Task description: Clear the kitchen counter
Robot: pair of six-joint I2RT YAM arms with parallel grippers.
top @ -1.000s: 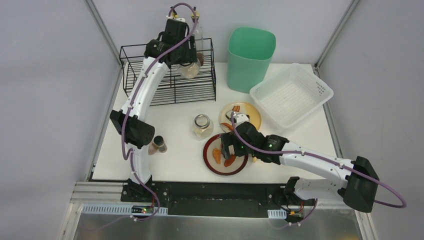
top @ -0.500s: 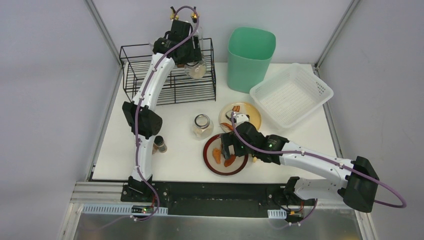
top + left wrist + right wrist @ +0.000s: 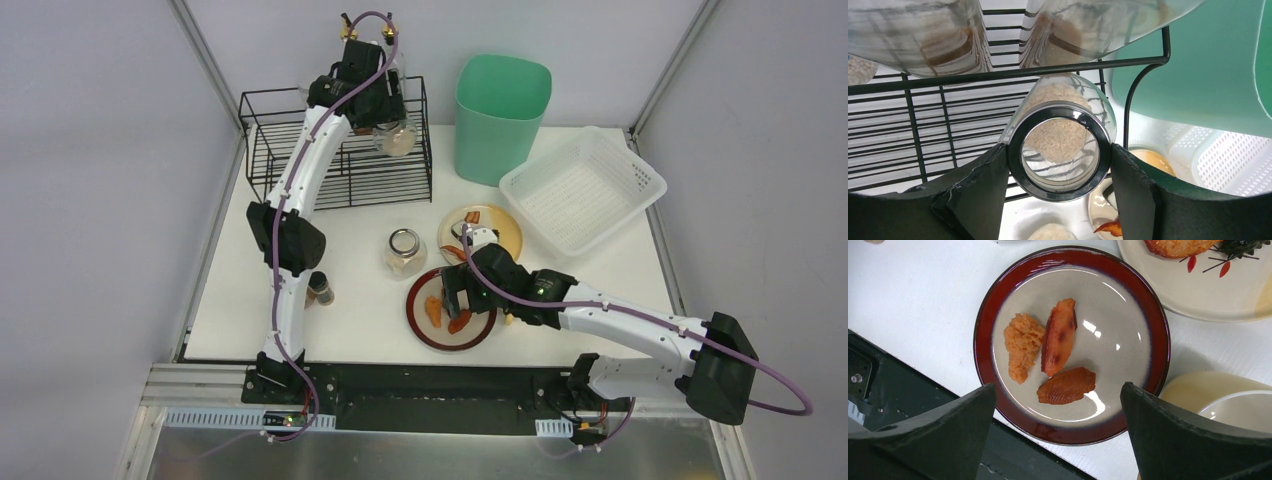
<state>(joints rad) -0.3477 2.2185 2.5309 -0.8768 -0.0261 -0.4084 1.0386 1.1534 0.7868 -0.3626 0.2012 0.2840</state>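
Snugly around jar [image 3: 1060, 145], left fingers [image 3: 973, 192]; right fingers [image 3: 930, 437] splayed.

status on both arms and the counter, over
Left gripper shut on grain jar at wire rack. Right gripper open over red plate. Kitchen counter not cleared: second jar, spice bottle, tan plate.

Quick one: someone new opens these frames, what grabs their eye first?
First, the left claw up at the black wire rack in the far left corner, clamped on a glass jar of pale grains. Next, the right claw, wide open, hovering over a red-rimmed plate with three orange food pieces, near the front of the kitchen counter. The tall green bin at the back stands out too.
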